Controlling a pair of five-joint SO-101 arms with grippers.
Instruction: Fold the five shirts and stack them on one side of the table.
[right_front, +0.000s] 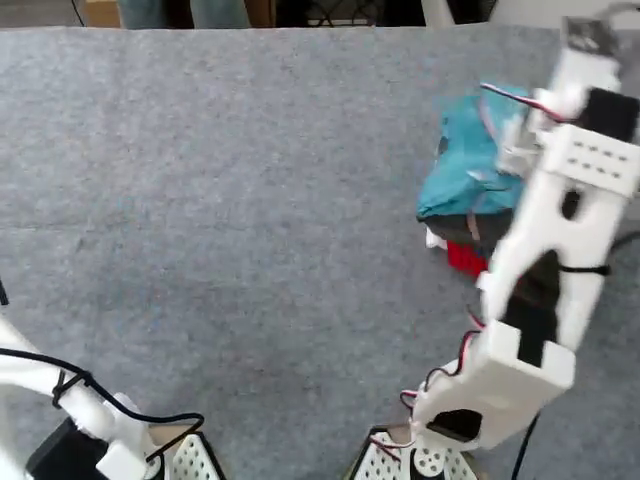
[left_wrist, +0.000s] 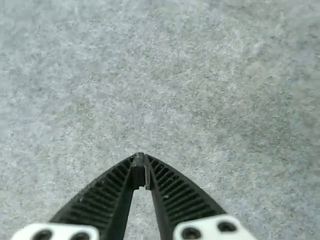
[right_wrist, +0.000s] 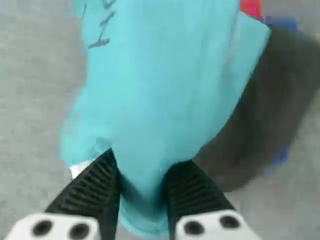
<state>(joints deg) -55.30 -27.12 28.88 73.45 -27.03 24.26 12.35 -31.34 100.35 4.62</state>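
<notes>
Right wrist view puts the whole matter between my fingers: my right pincer (right_wrist: 142, 165) is clamped on a bunched edge of the teal shirt (right_wrist: 165, 75), one finger on either side of the fold. The rest of the shirt runs straight away from the grip, its long axis in line with my reach. Under it lies a dark shirt (right_wrist: 270, 100), with a scrap of red (right_wrist: 250, 7) at the far end.

From the high view the teal shirt (right_front: 465, 160) tops a pile at the far right of the table (right_front: 250, 200). Beneath it sit the dark shirt (right_front: 470, 228) and the red one (right_front: 465, 258), and my right arm (right_front: 540, 300) stretches out over them.

My left pincer (left_wrist: 141, 160) is closed, tips touching, over bare grey cloth and well apart from the pile.

I judge that the next move belongs to my right side alone. Because the shirt lies lengthwise ahead of the grip, any pull or smoothing should go along that line. A sideways tug could drag the top shirt askew on the pile.
</notes>
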